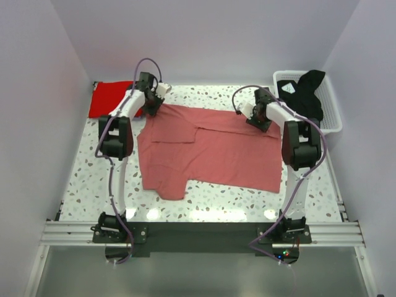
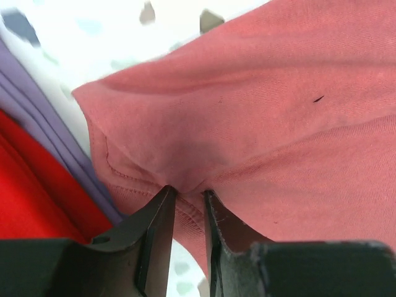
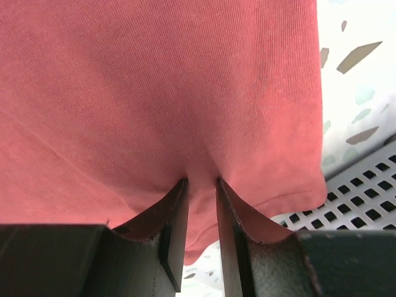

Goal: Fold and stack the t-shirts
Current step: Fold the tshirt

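The dusty salmon-pink cloth t-shirt (image 1: 210, 154) lay spread across the middle of the speckled tabletop (image 1: 216, 195). The left jaws and the right jaws were each part open around a small fold of its far edge, one towards each far corner. Shallow bites there could slip if the arms pulled unevenly, skewing the fold. The left jaws sat just beside the bright red cloth t-shirt (image 1: 108, 98), which might get dragged. Only a little of the cloth ran between the jaws. The left arm covered part of the red shirt, and the black cloth t-shirt (image 1: 303, 86) heaped in the white slatted plastic basket (image 1: 331, 117) at far right showed no clear shape.
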Available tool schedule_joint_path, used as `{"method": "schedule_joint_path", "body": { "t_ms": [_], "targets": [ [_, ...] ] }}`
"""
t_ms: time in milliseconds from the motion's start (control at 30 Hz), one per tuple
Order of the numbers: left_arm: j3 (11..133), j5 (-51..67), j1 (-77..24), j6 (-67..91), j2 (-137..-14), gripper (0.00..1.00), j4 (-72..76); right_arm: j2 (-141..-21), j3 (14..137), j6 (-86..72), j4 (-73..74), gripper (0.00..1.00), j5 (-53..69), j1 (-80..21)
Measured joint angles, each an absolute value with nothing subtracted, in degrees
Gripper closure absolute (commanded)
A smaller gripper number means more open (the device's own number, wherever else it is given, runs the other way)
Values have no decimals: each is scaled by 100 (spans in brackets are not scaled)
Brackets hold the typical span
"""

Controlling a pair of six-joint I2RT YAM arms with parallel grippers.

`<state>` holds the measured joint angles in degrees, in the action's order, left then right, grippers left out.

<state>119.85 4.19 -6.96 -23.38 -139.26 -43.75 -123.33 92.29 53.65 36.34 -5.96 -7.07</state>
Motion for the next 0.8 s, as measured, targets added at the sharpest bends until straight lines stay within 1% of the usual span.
{"method": "schedule_joint_path", "body": {
  "t_ms": [67,200,267,300,367,400,433,467,500,533,600,633,733,800],
  "targets": [
    [12230,370,-722,-2383,-14088,72,-4300,-12407,9345,5288,3686,70,-690,-707],
    [12267,298,-694,-2473,-14143,73,-4047,-12691,9786,5122,3745,69,-849,-711],
    [12267,296,-648,-2502,-14145,72,-3981,-12761,9931,5035,3754,68,-875,-711],
    [12261,320,-624,-2515,-14145,71,-3966,-12781,9970,4982,3767,63,-864,-711],
    [12171,475,-556,-2571,-14077,66,-3916,-12787,10051,4860,3850,58,-792,-711],
    [12022,576,-519,-2626,-13992,64,-3861,-12787,10099,4790,3933,52,-727,-711],
    [11834,690,-475,-2676,-13858,60,-3854,-12785,10149,4718,4027,49,-646,-711],
    [11681,794,-438,-2705,-13738,57,-3883,-12783,10228,4633,4187,46,-548,-711],
    [11489,969,-395,-2766,-13557,55,-3898,-12774,10283,4593,4313,42,-467,-711],
    [11271,1133,-360,-2818,-13329,51,-3889,-12731,10326,4510,4469,40,-364,-711],
    [10853,1474,-303,-2932,-12794,46,-3907,-12521,10344,4394,4797,33,-134,-720],
    [10617,1660,-287,-2995,-12444,42,-3911,-12366,10335,4359,4978,28,-21,-729],
    [9870,2154,-276,-3341,-11332,40,-3955,-11572,10053,4351,5325,27,259,-764],
    [9408,2425,-276,-3677,-10604,40,-4163,-10912,9730,4366,5564,30,401,-792]
  ]
}}
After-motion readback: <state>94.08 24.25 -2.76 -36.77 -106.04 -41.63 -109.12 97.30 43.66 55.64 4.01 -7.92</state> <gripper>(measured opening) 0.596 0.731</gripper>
